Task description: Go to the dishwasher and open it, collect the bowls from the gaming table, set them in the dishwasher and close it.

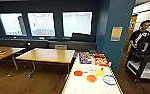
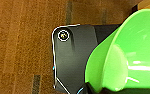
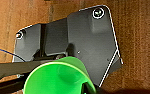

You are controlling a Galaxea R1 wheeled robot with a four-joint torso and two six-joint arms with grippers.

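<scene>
Over the brown wooden floor (image 2: 21, 50), each wrist carries a lime green bowl: one (image 2: 131, 52) looms large and tilted by the left wrist, another (image 3: 57, 77) sits mouth-up at the right. Whether either gripper is clamped on its bowl I cannot tell. Ahead, the yellow-edged gaming table (image 1: 74, 82) bears orange (image 1: 91, 78), yellow (image 1: 100, 73) and blue-rimmed (image 1: 109, 79) dishes; a person (image 1: 141, 37) stands beside a cart (image 1: 143, 65).
</scene>
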